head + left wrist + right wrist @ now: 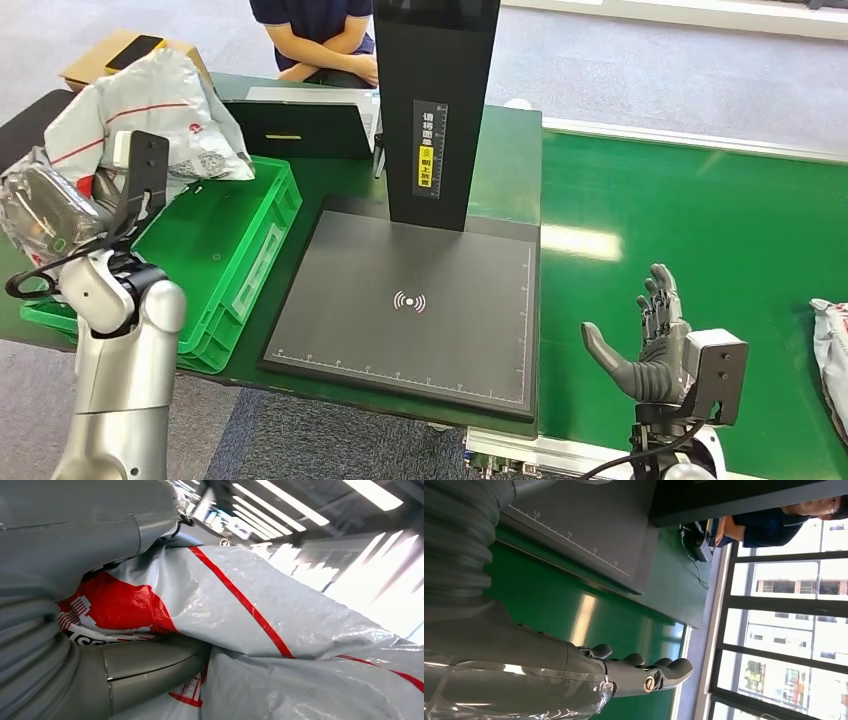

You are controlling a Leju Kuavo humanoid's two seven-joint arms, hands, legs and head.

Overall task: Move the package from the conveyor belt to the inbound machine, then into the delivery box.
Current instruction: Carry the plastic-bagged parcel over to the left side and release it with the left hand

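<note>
Left hand (pixel 100 645) grips the crumpled grey plastic mailer package with red stripes (pixel 150 115), raised over the green plastic crate (pixel 235 245).
Right hand (pixel 650 345) hovers above the green conveyor belt (pixel 700 220), holding nothing, fingers spread and upright, beside the black scanner platform (pixel 410 310); a second grey package (pixel 832 350) lies at the belt's edge.

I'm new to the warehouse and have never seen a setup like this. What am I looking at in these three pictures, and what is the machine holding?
A humanoid robot with two silver arms. The wide picture looks down from its head; the other two come from cameras at its wrists. Its left hand holds a grey and red package above the green box; the left wrist picture shows that package close up. The right hand is open over the green conveyor belt. Between them lies the black scanning plate. A person sits behind.
</note>
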